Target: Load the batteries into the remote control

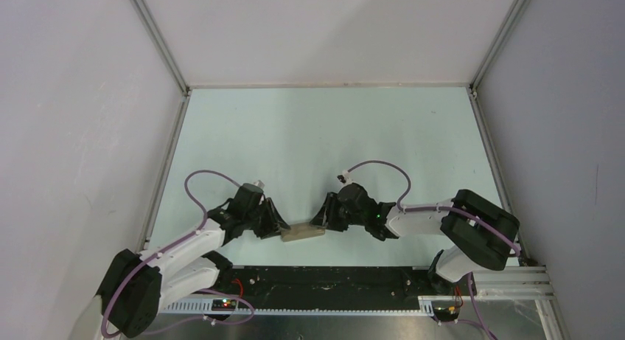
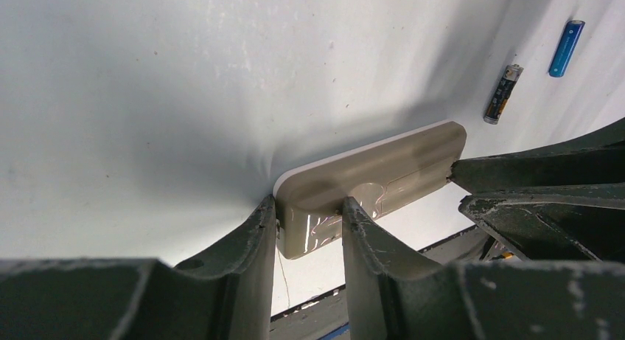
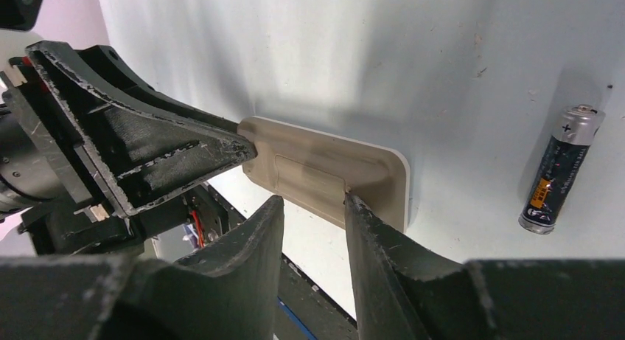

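Both grippers meet at the remote control [image 1: 303,234] in the lower centre of the overhead view, the left gripper [image 1: 281,227] at its left end and the right gripper [image 1: 323,223] at its right end, above the pale table [image 1: 317,133]. The batteries cannot be made out there. From the left wrist, the left gripper [image 2: 309,206] stands narrow and nips the near end of the remote control [image 2: 390,167]. The remote control shows its beige-grey back at mid-frame, with one fingertip on its white-edged side and the other on the back. The right gripper's tip touches the far end, at right. The dark battery [image 2: 503,94] and the blue battery [image 2: 566,48] lie in the upper right, well apart from both grippers. From the right wrist, the right gripper [image 3: 312,200] is also narrow, one tip on the back beside the cover panel [image 3: 306,176] and the other at the near edge. Whether it truly clamps I cannot tell. The dark battery [image 3: 560,170] sits at the right of that frame, near the remote control but not touching it. With the cover in place, the risk I judge likeliest is two arms pulling unevenly on one small handset. That could twist it out of the pinch and drop it onto the batteries, which would roll.
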